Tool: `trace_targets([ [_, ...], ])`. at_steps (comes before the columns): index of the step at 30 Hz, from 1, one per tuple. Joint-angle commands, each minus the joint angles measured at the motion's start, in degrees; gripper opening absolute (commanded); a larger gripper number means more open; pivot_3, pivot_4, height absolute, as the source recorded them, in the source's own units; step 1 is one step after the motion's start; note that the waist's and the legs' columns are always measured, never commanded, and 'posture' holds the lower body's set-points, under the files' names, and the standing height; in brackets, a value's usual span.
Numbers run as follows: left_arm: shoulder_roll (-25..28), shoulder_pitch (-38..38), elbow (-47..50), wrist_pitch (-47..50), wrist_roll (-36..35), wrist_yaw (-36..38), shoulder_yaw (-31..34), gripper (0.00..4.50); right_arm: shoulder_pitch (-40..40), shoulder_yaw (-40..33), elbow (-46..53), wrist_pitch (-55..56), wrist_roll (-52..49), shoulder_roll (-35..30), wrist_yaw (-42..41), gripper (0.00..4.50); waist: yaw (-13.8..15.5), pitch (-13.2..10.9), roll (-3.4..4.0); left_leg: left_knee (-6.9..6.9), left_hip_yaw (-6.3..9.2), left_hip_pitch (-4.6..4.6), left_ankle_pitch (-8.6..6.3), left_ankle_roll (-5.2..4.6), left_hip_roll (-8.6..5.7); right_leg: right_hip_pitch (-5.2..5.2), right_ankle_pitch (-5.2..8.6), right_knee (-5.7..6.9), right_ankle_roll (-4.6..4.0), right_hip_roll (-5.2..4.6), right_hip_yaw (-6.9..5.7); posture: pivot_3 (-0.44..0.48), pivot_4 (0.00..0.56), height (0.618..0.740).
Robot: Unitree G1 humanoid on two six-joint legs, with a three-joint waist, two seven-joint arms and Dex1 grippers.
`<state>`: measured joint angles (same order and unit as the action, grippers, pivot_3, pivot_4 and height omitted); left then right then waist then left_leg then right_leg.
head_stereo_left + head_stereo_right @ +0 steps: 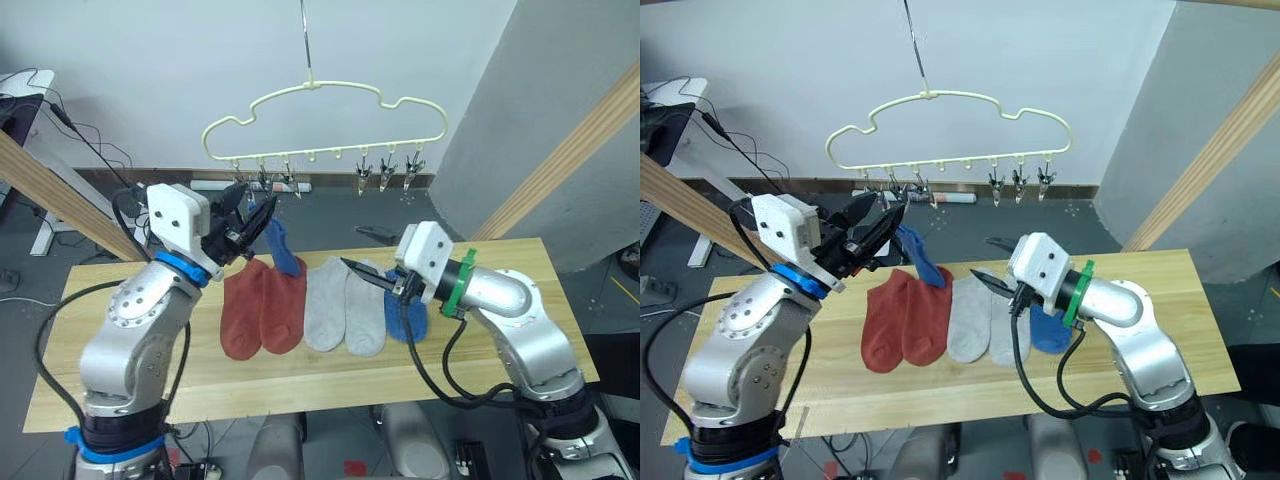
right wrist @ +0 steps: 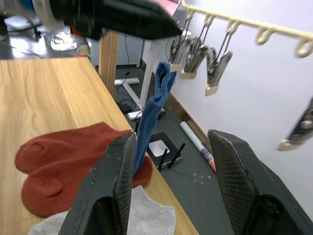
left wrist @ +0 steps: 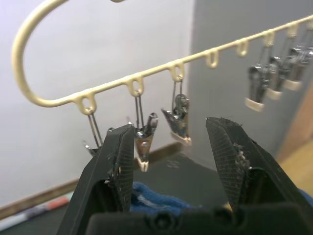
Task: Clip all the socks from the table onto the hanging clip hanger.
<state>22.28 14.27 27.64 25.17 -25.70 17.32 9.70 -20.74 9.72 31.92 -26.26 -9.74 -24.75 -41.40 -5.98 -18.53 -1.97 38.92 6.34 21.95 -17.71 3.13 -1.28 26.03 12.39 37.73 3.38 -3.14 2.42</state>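
The pale clip hanger (image 1: 312, 83) hangs above the far side of the table (image 1: 150, 390), with metal clips (image 3: 178, 115) under its bar. My left gripper (image 1: 253, 210) is raised just below the left clips, its fingers open. A blue sock (image 1: 283, 248) stands up from the table with its top right under those fingertips; I cannot tell what holds it up. Two rust-red socks (image 1: 262, 308) and two grey socks (image 1: 345, 308) lie flat side by side. My right gripper (image 1: 365, 272) hovers open over the grey socks, and another blue sock (image 1: 405, 322) lies under its wrist.
Thick wooden poles slant at the right (image 1: 570, 150) and left (image 1: 60, 195) of the table. Cables and a white stand (image 1: 45, 225) are on the floor at the far left. A dark object (image 1: 375, 232) lies on the floor behind the table.
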Motion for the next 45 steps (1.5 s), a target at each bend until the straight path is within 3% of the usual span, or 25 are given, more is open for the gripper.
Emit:
trace_targets([
  [1,-2.8,0.0,-1.1,-6.1,6.1,-2.9,-3.1,2.56,0.7,-2.7,3.7,-2.8,-3.3,-1.6,0.0,2.44,0.0,0.0,0.0,0.01,0.0,-0.02,0.01,-0.02,-0.01,-0.03,-0.03,0.01,0.01,0.0,0.0,-0.184,0.322,0.733],
  [10,-8.6,1.2,-9.2,-13.6,14.8,-7.7,-5.5,2.56,2.1,-4.7,6.4,-5.9,-6.3,-5.3,0.9,2.44,-0.5,0.0,0.0,0.08,-0.03,-0.13,0.11,-0.15,0.0,-0.17,-0.15,0.02,0.02,0.05,0.01,-0.234,0.33,0.733],
  [25,-10.9,8.2,-22.8,-20.9,16.6,-6.9,-4.9,2.56,2.5,-6.0,7.1,-7.0,-8.5,-8.1,2.1,2.44,-0.7,0.0,0.0,0.08,-0.04,-0.1,0.11,-0.16,-0.02,-0.19,-0.26,-0.04,0.09,0.05,0.01,-0.265,0.335,0.733],
  [45,-12.1,11.9,-24.4,-23.7,18.9,-10.7,-4.5,2.56,2.9,-6.0,6.6,-6.4,-9.2,-9.3,2.1,2.44,-0.8,0.0,-0.01,0.08,-0.03,-0.09,0.11,-0.16,-0.03,-0.19,-0.27,-0.07,0.11,0.05,0.01,-0.267,0.334,0.733],
])
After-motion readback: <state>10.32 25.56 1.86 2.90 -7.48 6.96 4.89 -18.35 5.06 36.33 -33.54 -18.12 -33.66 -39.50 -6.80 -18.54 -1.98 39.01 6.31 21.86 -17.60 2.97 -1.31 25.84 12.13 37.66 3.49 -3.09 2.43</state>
